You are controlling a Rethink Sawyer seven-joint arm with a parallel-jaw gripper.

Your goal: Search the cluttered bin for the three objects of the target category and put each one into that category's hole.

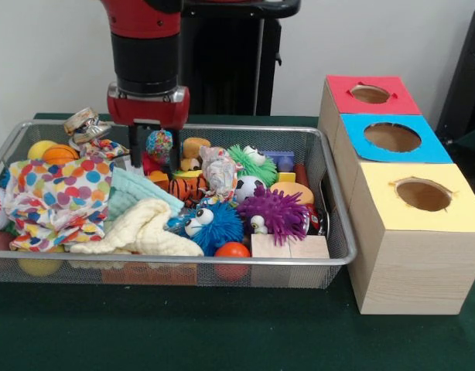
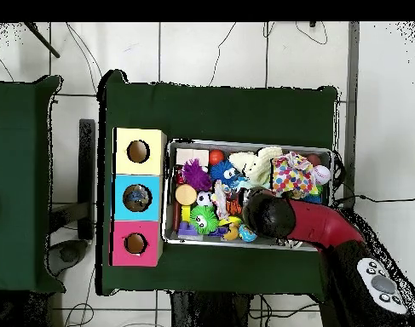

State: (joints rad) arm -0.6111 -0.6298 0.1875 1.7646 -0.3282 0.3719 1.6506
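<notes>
bin (image 1: 342, 232) (wire mesh) holds toys; pincer (image 1: 154, 158) open above them.

A robotics lab test cell was indicated: a green-covered table (image 2: 219, 111) was set on a white tiled floor (image 2: 210, 51), loose cables (image 2: 244, 38) were strewn around it, and colour-topped wooden sorting boxes (image 1: 411, 193) were staged beside a wire-mesh bin (image 1: 342, 232).

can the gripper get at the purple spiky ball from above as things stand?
Probably yes. The purple spiky ball lies on top of the pile in the wire mesh bin, nothing over it. The gripper hangs over the bin's far side, so it would need to shift across first.
</notes>
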